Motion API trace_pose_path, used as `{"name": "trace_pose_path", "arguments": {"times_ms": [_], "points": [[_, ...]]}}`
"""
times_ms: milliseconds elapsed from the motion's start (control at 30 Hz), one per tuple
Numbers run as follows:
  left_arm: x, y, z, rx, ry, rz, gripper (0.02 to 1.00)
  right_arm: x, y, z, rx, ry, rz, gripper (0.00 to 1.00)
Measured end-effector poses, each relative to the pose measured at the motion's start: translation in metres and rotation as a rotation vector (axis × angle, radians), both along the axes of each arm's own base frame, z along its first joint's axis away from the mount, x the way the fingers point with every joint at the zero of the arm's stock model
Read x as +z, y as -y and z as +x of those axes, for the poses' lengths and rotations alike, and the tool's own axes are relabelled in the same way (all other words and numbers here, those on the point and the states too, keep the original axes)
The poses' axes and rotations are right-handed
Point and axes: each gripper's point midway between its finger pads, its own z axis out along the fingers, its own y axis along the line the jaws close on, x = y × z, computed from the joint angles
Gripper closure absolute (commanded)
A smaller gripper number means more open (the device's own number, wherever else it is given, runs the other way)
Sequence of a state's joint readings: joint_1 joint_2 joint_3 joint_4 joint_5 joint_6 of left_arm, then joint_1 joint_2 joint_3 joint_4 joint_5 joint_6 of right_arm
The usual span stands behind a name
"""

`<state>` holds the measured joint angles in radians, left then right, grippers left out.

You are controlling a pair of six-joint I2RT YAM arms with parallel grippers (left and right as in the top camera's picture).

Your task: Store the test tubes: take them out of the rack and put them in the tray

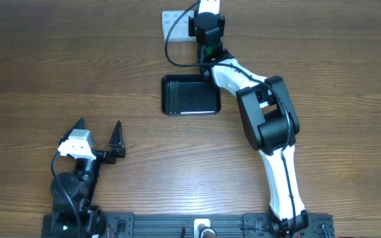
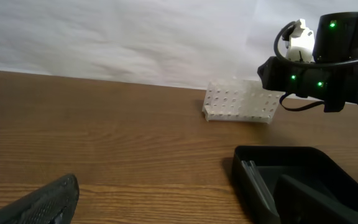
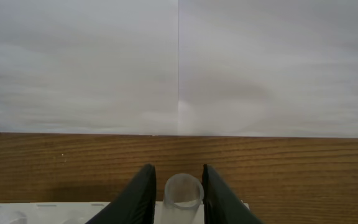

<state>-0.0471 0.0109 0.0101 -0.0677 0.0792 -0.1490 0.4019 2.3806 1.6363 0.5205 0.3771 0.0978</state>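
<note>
A white rack (image 1: 174, 25) is seen at the far edge of the wooden bench (image 1: 45, 53), near the middle of that edge. Many small round holes are seen in it. The right gripper (image 3: 178, 169) is held over the rack, at the end nearer the right side of the bench. A clear test tube (image 3: 184, 191) stands between its two fingers, which are closing but not yet tight against the tube's sides. The tube is upright. Its open top is seen between the fingers, and its lower part is down by the rack. It cannot be told if the bottom of the tube is in a hole.

A black tray (image 1: 166, 99) is laid flat near the middle of the bench, just in front of the rack but apart from it. Some thin clear shapes are seen along one wall inside the tray. What they are cannot be told for sure.

The left gripper (image 1: 99, 125) is seen near the front left corner of the bench, well apart from the tray and the rack. Its fingers are spread wide, and nothing is held in them.
</note>
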Motion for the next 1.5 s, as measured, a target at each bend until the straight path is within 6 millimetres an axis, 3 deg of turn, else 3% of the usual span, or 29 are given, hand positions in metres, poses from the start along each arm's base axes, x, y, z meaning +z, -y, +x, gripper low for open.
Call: {"name": "trace_pose_path", "arguments": {"times_ms": [800, 1000, 1300, 1500], "points": [[0.0, 0.0, 0.0, 0.0, 0.0, 0.0, 0.02, -0.0001, 0.0, 0.0, 0.0, 0.0, 0.001, 0.908], [0.0001, 0.0, 0.0, 0.0, 0.0, 0.0, 0.02, -0.0001, 0.0, -0.0001, -0.001, 0.0, 0.0, 0.989], [0.0, 0.0, 0.0, 0.0, 0.0, 0.0, 0.023, 0.0093, -0.0039, 0.0008, -0.019, 0.019, 0.001, 0.989], [0.0, 0.0, 0.0, 0.0, 0.0, 0.0, 0.02, 0.0044, -0.0048, -0.0005, -0.018, -0.003, -0.009, 0.991]]}}
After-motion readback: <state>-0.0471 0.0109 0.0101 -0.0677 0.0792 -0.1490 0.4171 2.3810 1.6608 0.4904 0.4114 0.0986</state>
